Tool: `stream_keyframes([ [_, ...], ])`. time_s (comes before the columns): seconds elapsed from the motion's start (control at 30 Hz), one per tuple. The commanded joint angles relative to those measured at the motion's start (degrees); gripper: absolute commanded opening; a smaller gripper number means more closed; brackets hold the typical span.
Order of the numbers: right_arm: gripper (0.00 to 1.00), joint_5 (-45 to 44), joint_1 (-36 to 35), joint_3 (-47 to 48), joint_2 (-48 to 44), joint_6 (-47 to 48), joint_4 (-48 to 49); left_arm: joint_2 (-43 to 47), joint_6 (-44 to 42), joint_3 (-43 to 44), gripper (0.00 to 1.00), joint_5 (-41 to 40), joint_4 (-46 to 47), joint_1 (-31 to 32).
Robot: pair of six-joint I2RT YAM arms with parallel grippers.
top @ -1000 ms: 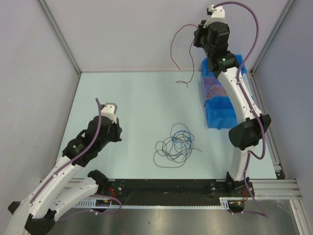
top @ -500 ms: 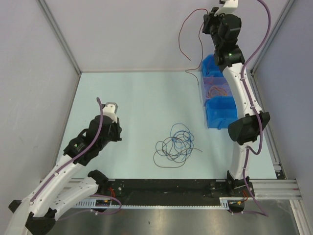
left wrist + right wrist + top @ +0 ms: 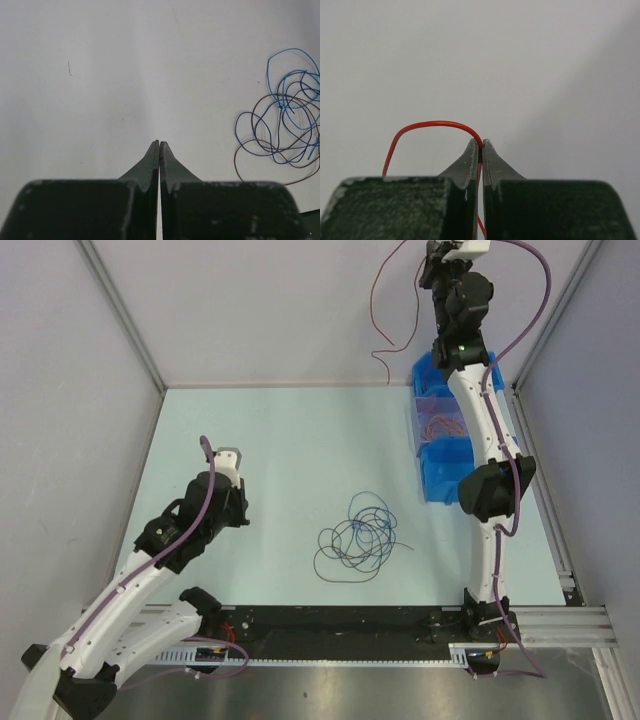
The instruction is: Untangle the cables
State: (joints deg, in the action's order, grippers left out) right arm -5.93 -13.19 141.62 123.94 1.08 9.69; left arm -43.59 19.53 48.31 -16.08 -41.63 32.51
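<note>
A thin red cable is dangling in the air at the far right, in front of the grey back wall. Its loose lower end is curling near the far corner of a row of blue bins. The right pincer is holding it high up, clenched on the strand, which is arching out to one side of the tips and running down between them.

The other cables are lying in a tangle of blue and dark loops near the middle of the pale surface, well apart from the red one. More thin reddish wires are sitting inside the middle bin.

The right arm is reaching across the bins and hiding part of them in the overhead view. The left pincer is hovering over bare surface to the left of the tangle, its fingers pressed together on nothing. In its own camera, the tangle is lying off to the right.
</note>
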Motion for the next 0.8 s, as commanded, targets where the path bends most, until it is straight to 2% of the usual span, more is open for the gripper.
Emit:
stream_keyframes([
  [0.0,0.0,-2.33,2.99,6.29,4.11,2.96,8.76,-0.17,0.51,-0.33,0.0,0.52,1.28,-0.61],
  [0.4,0.0,-4.79,9.84,7.44,10.35,2.61,15.62,-1.58,0.42,-0.33,0.0,0.87,1.37,-1.05],
  [0.77,0.0,-7.25,14.59,7.53,8.78,3.31,17.46,-2.46,0.25,-0.33,0.0,1.31,1.46,-1.66],
])
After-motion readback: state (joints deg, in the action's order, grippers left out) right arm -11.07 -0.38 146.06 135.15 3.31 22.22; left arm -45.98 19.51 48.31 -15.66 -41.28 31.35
